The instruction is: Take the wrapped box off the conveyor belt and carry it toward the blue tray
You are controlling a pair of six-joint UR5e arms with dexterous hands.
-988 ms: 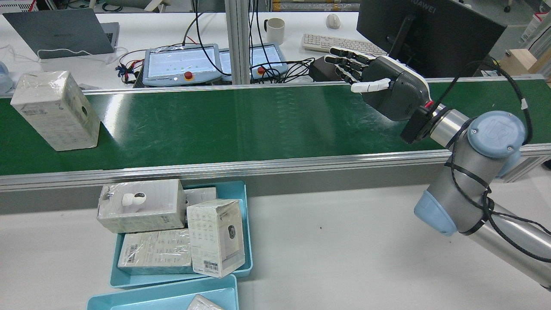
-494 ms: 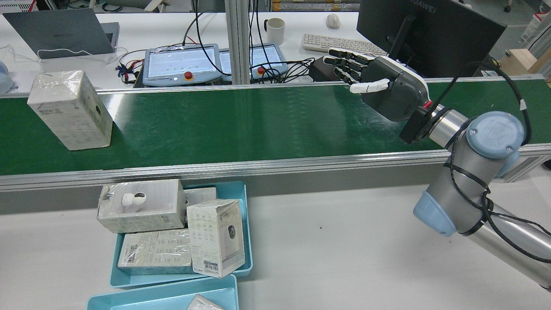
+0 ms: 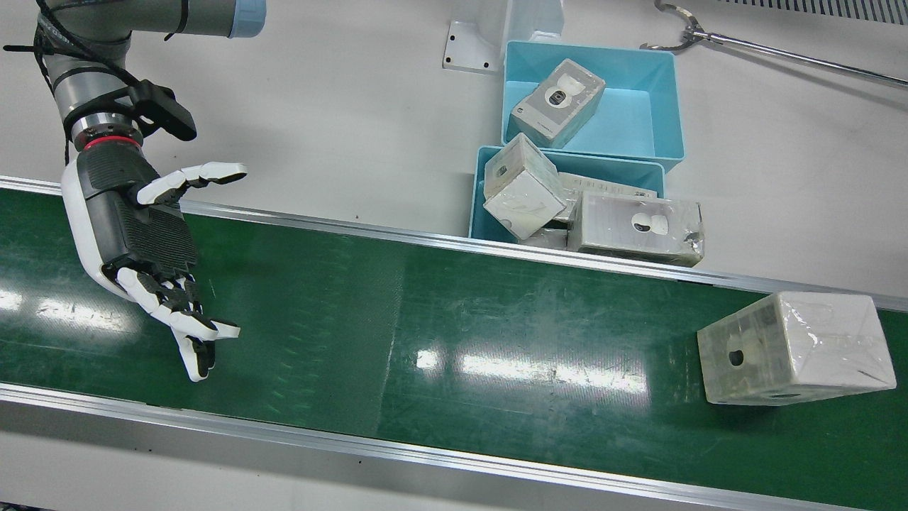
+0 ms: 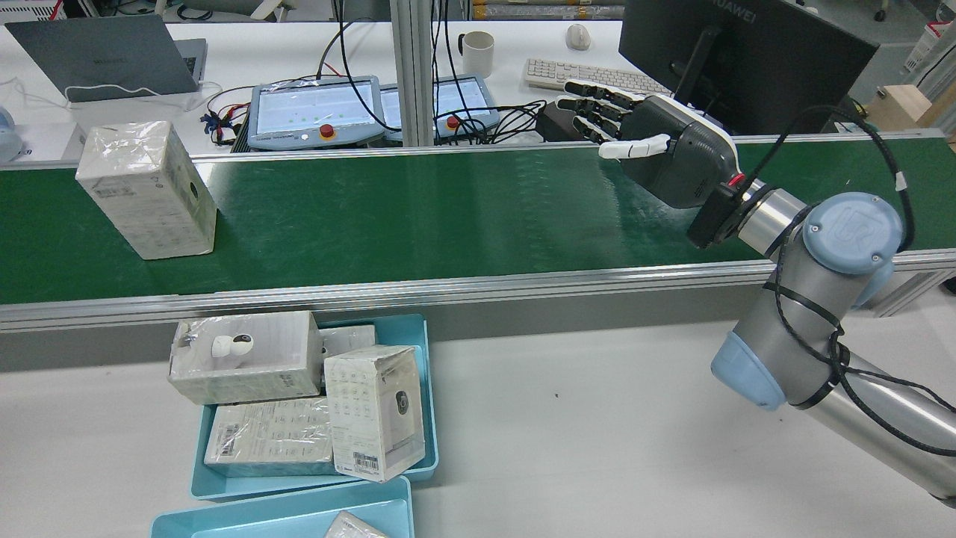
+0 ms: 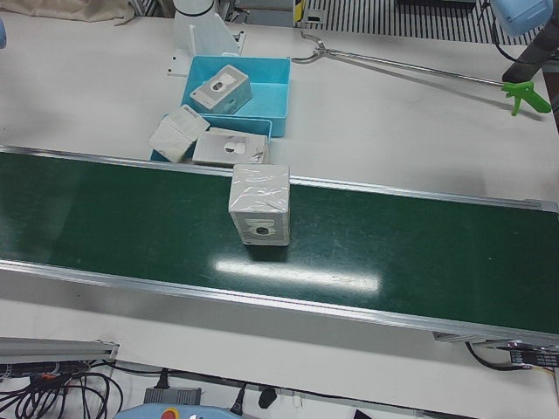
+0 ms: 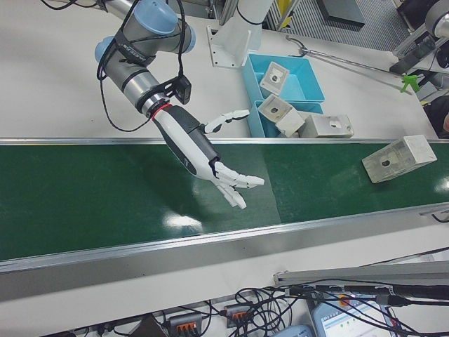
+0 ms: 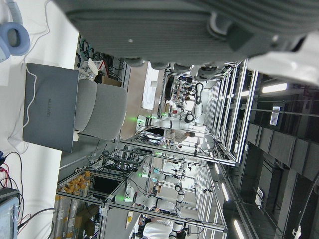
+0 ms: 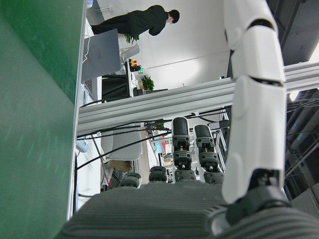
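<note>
Green conveyor belt (image 4: 418,217) carries the wrapped box (image 4: 146,190) at its far end, well apart from the right hand (image 4: 657,153), which hovers over the belt with fingers spread wide, palm facing along it, holding nothing. The blue tray (image 4: 429,396) sits just beside the belt's near rail, crowded with other wrapped boxes. The left hand is open, holding nothing.

White wrapped box (image 4: 146,190), green conveyor belt (image 4: 448,217), blue tray (image 4: 429,396).
</note>
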